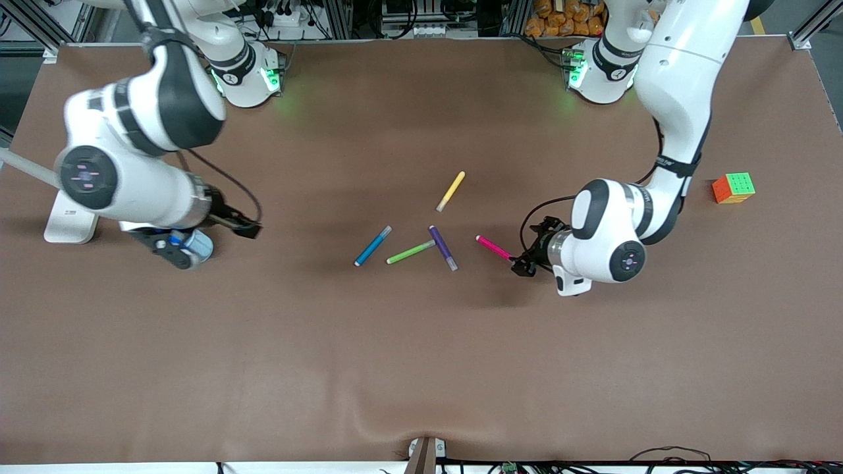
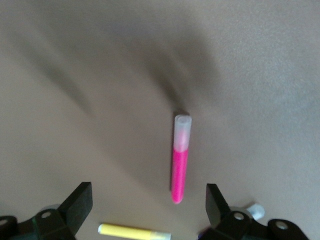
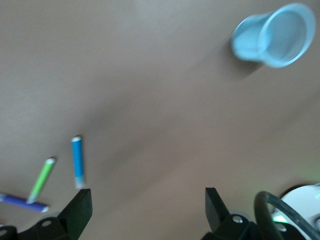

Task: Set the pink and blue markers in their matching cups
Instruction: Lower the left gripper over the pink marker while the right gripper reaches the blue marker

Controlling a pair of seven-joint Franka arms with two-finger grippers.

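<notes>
Both Franka arms wear glossy white shells broken by black joint bands. Each round white base at the top of the frame glows green along its lower ring. Flat dark-grey end caps with small purple marks sit on the wrist joints. Thin black cables loop from the forearms to the wrists. The left pincer (image 1: 523, 266) and the right pincer (image 1: 172, 253) are black, with wedge-shaped fingers (image 2: 80, 202).

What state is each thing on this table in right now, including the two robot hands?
Left gripper: open, over the pink marker.
Right gripper: open, empty, near the blue cup.
Pink marker: lying flat.
Blue marker: lying flat.
Blue cup: upright, empty.
Cube: resting, solved.
</notes>
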